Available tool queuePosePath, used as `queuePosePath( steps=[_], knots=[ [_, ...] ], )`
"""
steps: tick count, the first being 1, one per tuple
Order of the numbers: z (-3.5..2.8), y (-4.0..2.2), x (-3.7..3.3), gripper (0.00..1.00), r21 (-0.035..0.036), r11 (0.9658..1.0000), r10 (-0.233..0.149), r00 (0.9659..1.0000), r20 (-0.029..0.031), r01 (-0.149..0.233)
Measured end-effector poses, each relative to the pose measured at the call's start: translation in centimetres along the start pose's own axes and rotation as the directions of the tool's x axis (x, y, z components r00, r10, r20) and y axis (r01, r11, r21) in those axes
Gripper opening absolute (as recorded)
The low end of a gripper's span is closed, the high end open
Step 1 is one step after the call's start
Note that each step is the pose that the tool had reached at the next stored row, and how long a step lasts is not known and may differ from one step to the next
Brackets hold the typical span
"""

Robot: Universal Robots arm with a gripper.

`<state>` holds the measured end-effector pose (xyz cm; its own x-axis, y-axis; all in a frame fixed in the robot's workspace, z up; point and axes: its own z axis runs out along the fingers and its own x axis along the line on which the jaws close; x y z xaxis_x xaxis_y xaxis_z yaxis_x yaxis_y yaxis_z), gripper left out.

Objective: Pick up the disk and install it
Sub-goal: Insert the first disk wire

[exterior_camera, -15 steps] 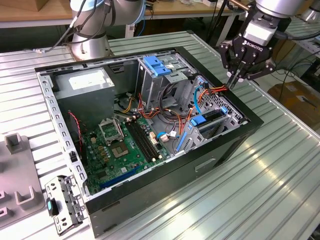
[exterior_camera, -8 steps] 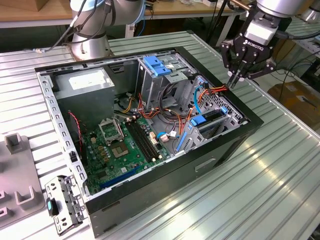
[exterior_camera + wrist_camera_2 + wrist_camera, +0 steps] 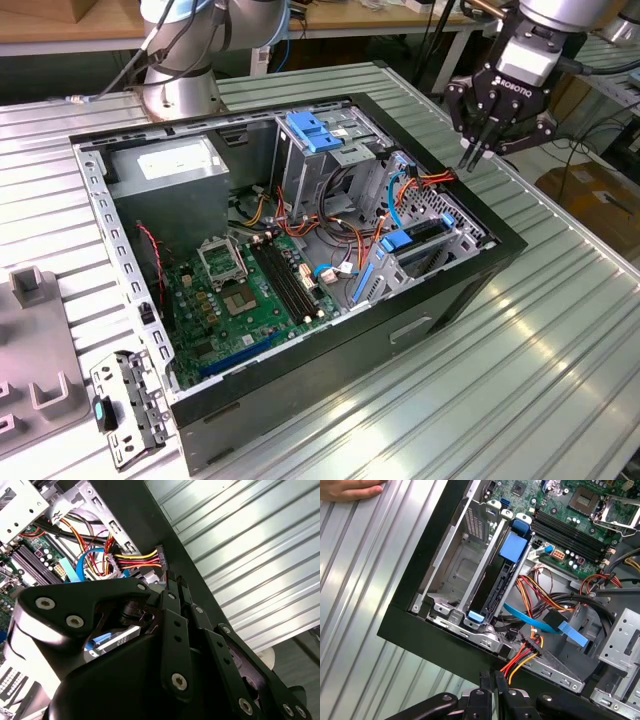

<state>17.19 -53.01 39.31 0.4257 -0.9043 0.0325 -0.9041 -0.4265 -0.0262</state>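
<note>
Gripper (image 3: 470, 157): fingers nearly closed, a small gap between them, tips hovering just above the case (image 3: 445, 645) rim at its drive-cage corner.
Power wires (image 3: 522, 657): red, yellow and orange, lying out over that rim, under the tips.
Disk (image 3: 500, 587): on edge in the case's cage slot, blue carrier around it, apart from the gripper; whether it is latched, I cannot tell.
Hand (image 3: 350, 489): a person's, on the table outside the case.
Risk: judged likely, any drop here snags the wires or strikes the rim.

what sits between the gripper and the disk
In the first wrist view, the case's black rim and red-and-yellow cables crossing it separate the gripper from the disk.
</note>
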Motion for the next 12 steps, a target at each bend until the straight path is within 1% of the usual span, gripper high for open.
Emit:
queuePosePath(
  steps=[6, 7, 8, 10, 12],
  knots=[
    [0.0, -0.01, 0.0, 0.18, 0.0, 1.0, 0.0, 1.0, 0.0, 0.0],
    [0.0, -0.01, 0.0, 0.18, 0.0001, 1.0, -0.005, 1.0, 0.0001, 0.005],
    [0.01, -0.03, 0.0, 0.18, 0.0006, 0.9998, -0.018, 0.9998, 0.0005, 0.018],
    [0.03, -0.03, 0.01, 0.18, 0.002, 0.998, -0.063, 0.998, 0.0016, 0.063],
    [0.08, -0.02, 0.01, 0.18, 0.0036, 0.9941, -0.108, 0.9941, 0.0025, 0.108]
  ],
)
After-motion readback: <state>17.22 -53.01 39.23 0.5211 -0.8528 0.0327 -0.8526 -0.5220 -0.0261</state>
